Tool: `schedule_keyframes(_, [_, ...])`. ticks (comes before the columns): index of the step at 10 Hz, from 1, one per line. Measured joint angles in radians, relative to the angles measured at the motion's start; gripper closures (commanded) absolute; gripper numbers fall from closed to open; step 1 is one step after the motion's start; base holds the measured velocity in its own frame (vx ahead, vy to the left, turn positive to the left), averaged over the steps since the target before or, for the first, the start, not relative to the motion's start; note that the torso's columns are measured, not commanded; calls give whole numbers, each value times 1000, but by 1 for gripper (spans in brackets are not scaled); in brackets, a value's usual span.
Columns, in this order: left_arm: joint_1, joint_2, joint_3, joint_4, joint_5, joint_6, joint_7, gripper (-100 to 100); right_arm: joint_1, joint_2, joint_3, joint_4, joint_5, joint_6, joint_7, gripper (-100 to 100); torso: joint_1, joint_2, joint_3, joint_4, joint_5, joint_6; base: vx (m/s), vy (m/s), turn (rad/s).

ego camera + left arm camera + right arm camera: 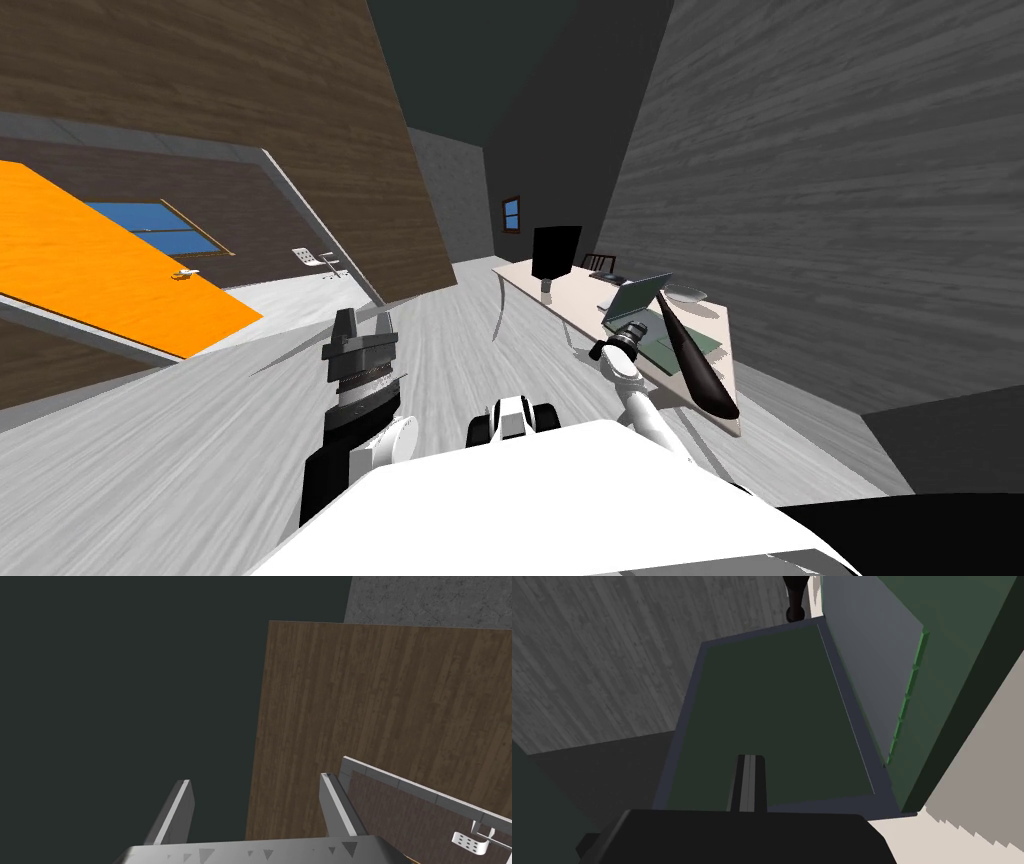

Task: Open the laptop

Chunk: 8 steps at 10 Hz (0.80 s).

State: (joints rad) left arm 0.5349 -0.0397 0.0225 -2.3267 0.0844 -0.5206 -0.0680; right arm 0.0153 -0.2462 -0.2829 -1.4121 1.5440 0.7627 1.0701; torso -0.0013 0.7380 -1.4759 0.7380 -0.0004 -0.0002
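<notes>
Evidently the lid-raising step is underway: the laptop [637, 296] is sitting on the pale table [575, 298] beside the grey wall, with its lid [762, 711] standing partly raised off the keyboard [908, 693]. The right jaws are pressed together into one thin blade, pointing at the dark inner face of the lid; whether they are touching it I cannot tell. The left jaws are hanging spread and empty, well apart from the table. A dark bat [692, 358] is lying just beside the laptop. Next, I judge, the closed blade is needing to push the lid further back, following the hinge's arc without slipping off the top edge.
</notes>
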Motion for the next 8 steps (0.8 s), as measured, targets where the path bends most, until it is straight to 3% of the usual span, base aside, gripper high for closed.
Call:
schedule_keyframes(2, [0, 0, 0, 0, 0, 0, 0, 0, -36, -30, 26, 41, 66, 53, 44, 100, 2, 0, 0, 0, 1, 0, -11, 40, -51])
schedule_keyframes(4, [0, 0, 0, 0, 0, 0, 0, 0, -34, -28, 30, 31, 129, 83, 95, 100, 0, 0, 0, 0, 0, 0, -2, 3, 7])
schedule_keyframes(6, [0, 0, 0, 0, 0, 0, 0, 0, -29, -27, 29, 23, 146, 84, 147, 100, 0, 0, 0, 0, 0, 0, -4, 16, -97])
schedule_keyframes(8, [0, 0, 0, 0, 0, 0, 0, 0, -48, -47, 54, 32, 206, 136, 199, 100, 4, 1, 0, 0, 1, 0, -17, 41, -52])
